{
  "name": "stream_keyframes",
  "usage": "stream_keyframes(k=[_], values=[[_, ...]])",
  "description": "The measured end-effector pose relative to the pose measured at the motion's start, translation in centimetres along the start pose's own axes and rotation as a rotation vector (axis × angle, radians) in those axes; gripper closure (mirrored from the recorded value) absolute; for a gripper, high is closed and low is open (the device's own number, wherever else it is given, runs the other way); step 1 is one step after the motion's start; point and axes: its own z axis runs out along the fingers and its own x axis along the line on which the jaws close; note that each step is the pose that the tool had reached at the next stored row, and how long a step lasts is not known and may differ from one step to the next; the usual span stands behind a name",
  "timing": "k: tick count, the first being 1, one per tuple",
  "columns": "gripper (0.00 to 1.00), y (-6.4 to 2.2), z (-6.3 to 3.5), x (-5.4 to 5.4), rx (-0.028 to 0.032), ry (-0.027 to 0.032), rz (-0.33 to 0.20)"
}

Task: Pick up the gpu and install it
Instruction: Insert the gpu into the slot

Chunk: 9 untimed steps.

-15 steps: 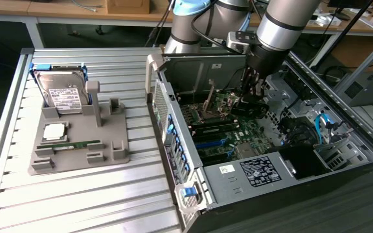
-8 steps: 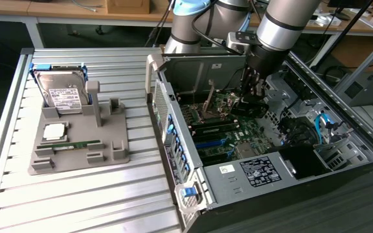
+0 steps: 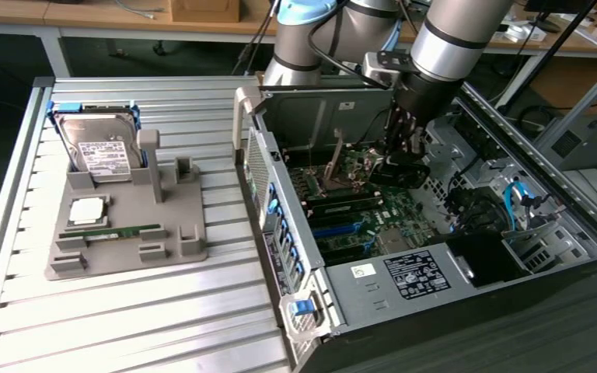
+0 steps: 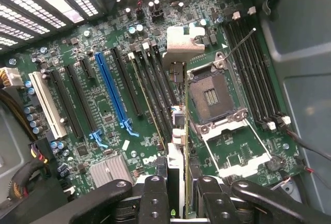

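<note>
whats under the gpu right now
The motherboard: black slots, a blue slot and the cpu socket lie to either side. The gpu, held edge-on, covers the strip of board right beneath it, so what is there can't be seen.

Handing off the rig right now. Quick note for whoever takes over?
Gripper: shut on the gpu, inside the open case.
Gpu: held edge-on over the motherboard, between the expansion slots and the CPU socket, with the bracket end away from the gripper.
Done: gpu picked up and now in the case.
Left: seating it. The blue slot is empty, and the card does not look seated in any slot.
</note>
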Motion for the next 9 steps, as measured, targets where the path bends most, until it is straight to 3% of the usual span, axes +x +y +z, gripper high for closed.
stream_keyframes(k=[9], values=[[0.73,0.00,0.00,0.00,-0.0011,-0.0001,-0.045]])
